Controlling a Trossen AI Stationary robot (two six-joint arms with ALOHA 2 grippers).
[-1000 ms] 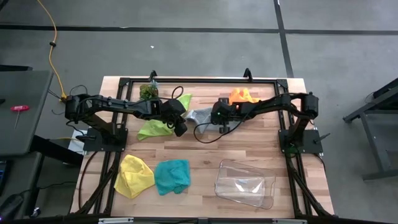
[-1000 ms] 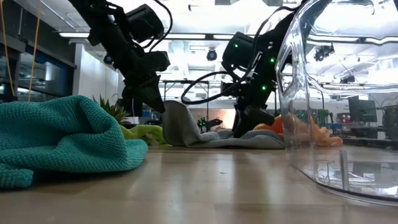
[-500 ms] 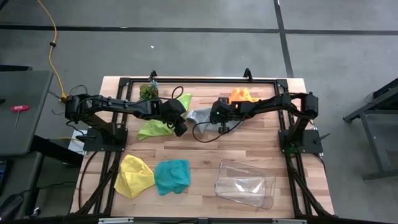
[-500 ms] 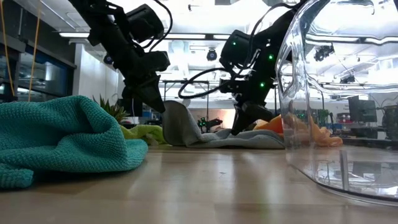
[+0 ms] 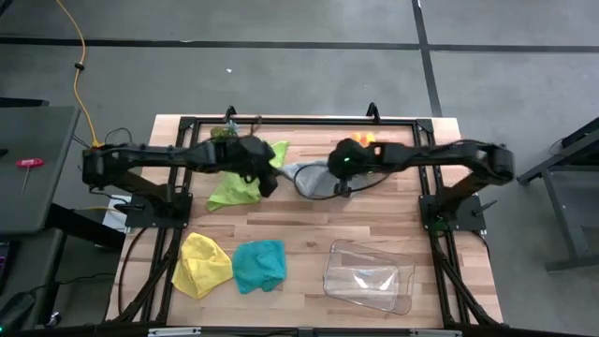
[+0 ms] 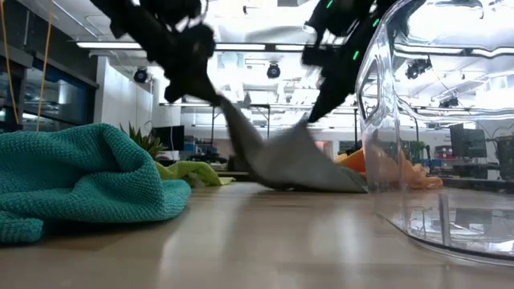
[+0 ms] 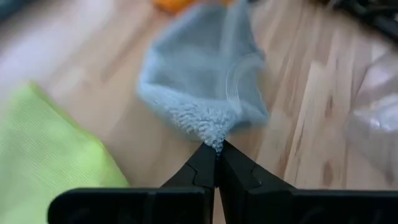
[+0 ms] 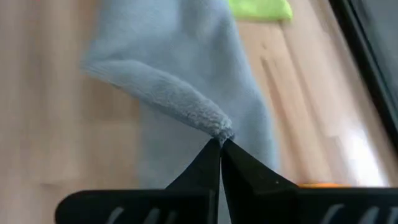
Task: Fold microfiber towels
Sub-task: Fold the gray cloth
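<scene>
My left gripper (image 7: 216,148) and right gripper (image 8: 220,142) each pinch a corner of the grey towel (image 5: 314,178), jaws closed, toward twelve o'clock on the counter (image 5: 309,229).

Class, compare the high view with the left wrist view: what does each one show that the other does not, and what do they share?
Only the high view shows the yellow towel, the teal towel and the right tool shut on the grey towel. Only the left wrist view shows up close the left tool pinching a corner of that grey towel, its fingers closed. Both show the grey towel, the lime green towel, the clear tray, a bit of the orange towel and the wooden table.
</scene>
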